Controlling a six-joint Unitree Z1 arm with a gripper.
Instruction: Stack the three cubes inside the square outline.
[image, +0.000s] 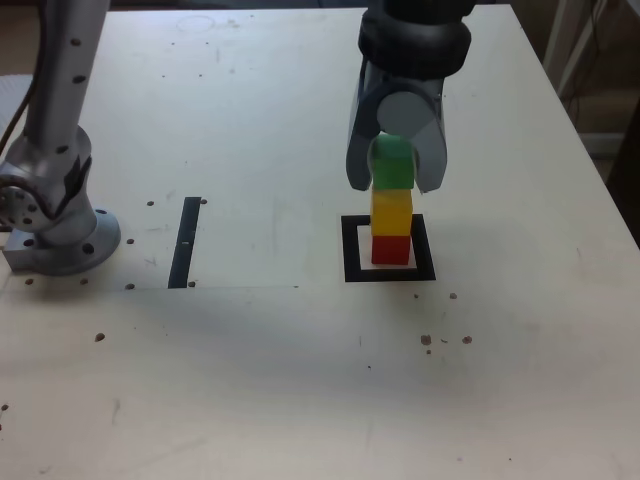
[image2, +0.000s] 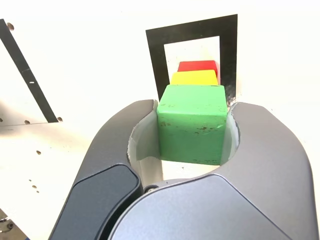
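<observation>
Two blocks stacked — red (image: 391, 249), yellow (image: 391, 211); green cube (image: 392, 165) (scuffed) above them — gripper (image: 394, 168) grasping it.

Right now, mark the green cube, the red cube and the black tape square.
small green cube (image2: 191, 127): wrist view, its front face, between the hand's fingers.
small red cube (image: 391, 249): exterior view, front face, stack bottom.
black tape square outline (image: 350, 250): exterior view, left bar.

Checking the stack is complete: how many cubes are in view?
3, two in one stack inside the square outline: red cube at the bottom, yellow cube on it; green cube held just above them between the gripper jaws.
</observation>
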